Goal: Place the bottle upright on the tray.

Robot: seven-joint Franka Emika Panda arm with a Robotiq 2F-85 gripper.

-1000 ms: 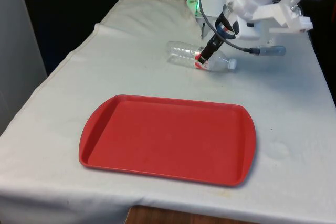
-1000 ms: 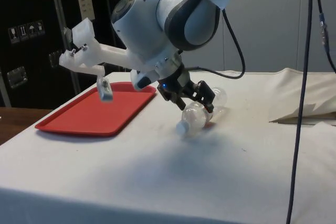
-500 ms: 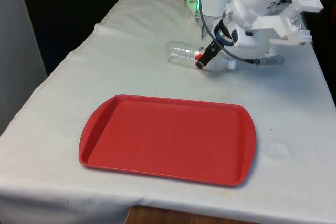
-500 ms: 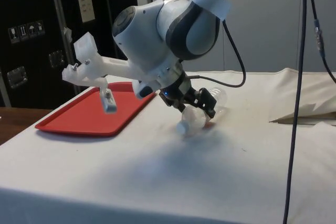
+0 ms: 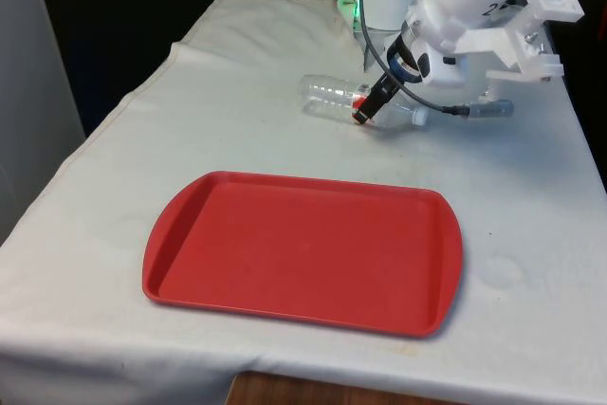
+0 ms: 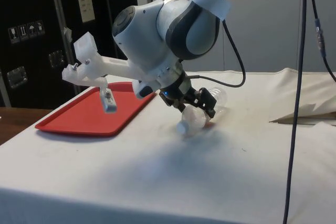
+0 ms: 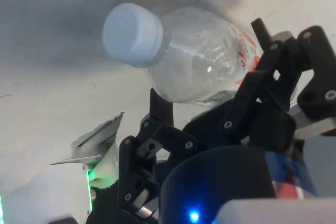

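From the front view's left, the red tray [image 5: 303, 253] sits near the table's front edge, while beyond it the clear, empty-looking bottle [image 5: 334, 94] lies on its side, likely light, slick and crushable, the gripper [image 5: 366, 109] over its upper body near the label, jaws open around it.

White cloth [image 5: 237, 101] covering the table (rumpled at one edge in the side view); dark cabinets [image 6: 31, 30] behind; black cable [image 6: 299, 103] hanging down.
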